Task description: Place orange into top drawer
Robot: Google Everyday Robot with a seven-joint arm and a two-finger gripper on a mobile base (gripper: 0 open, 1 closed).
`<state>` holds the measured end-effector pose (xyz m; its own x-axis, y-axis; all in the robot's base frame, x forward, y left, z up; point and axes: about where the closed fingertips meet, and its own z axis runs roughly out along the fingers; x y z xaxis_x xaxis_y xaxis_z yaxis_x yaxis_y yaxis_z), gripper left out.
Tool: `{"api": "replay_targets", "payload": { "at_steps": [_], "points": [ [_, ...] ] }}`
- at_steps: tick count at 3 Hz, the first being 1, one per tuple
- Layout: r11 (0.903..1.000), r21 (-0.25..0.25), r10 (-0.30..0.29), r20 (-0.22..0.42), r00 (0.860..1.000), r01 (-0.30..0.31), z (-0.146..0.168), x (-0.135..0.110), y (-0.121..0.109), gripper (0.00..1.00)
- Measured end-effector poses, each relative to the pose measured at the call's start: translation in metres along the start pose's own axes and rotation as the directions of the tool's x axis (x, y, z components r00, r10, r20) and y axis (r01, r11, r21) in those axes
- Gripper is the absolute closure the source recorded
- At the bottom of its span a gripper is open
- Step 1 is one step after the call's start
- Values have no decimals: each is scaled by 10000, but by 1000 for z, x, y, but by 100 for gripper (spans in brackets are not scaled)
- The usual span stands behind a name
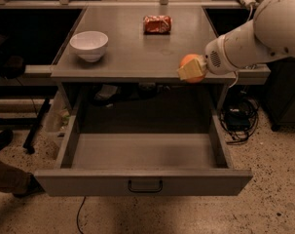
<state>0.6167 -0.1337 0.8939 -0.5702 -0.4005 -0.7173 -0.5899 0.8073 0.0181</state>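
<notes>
My gripper comes in from the right on a white arm and is shut on the orange, a small round orange fruit. It holds the fruit at the front right edge of the grey table top, above the back right part of the top drawer. The drawer is pulled fully open, wide and shallow, with a flat front panel and a small dark handle. Its inside shows nothing in it.
A white bowl stands on the table at the left. An orange-red foil snack packet lies at the back centre. Cables lie on the floor at the right. A person's shoe and leg are at the lower left.
</notes>
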Motion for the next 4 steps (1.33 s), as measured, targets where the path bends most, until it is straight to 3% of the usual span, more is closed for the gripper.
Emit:
{"api": "replay_targets", "payload": {
  "at_steps": [1,2,3,4],
  "points": [
    [9997,-209,-119,108,9999,121,0,-4,4,100],
    [9900,-1258,-679,-275,9973,639,20,18,31,100],
    [9592,-2536,-1515,-880,9845,1249,53,63,70,100],
    [9296,-3444,-1916,-1473,9704,1312,98,114,103,100]
  ]
}}
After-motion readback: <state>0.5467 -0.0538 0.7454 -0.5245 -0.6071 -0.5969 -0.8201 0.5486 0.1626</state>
